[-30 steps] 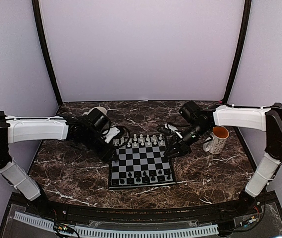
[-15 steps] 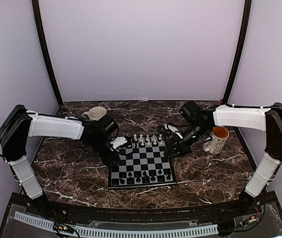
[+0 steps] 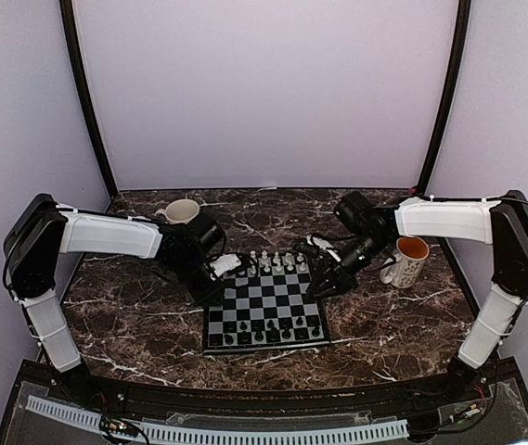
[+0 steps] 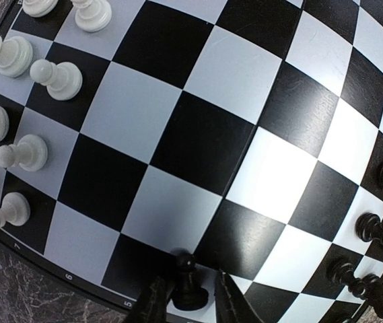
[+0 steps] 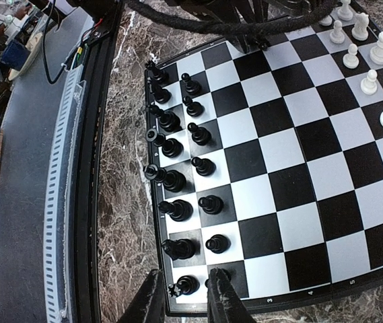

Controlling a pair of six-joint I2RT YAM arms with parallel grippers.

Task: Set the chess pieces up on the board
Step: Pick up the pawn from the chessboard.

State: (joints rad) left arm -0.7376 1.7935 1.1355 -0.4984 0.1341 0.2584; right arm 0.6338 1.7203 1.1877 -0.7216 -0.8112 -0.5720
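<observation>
The board (image 3: 265,298) lies mid-table. White chess pieces (image 3: 275,262) fill its far rows and black ones (image 3: 273,331) its near rows. My left gripper (image 3: 215,293) hangs over the board's left edge. In the left wrist view the gripper (image 4: 190,307) is shut on a black pawn (image 4: 188,279), held tilted just above an edge square of the board (image 4: 198,141). White pieces (image 4: 56,77) stand at the left there. My right gripper (image 3: 320,286) is over the board's right edge. In the right wrist view it (image 5: 186,303) is narrowly open and empty above the corner black rook (image 5: 186,286).
A white mug (image 3: 182,211) stands behind the left arm. A white mug with an orange inside (image 3: 406,260) stands right of the board, close to the right arm. The left arm's black cable (image 5: 245,27) crosses the board's far side in the right wrist view.
My left arm has swung in from the left, bringing its gripper over the board's left edge. The right arm has barely moved.
</observation>
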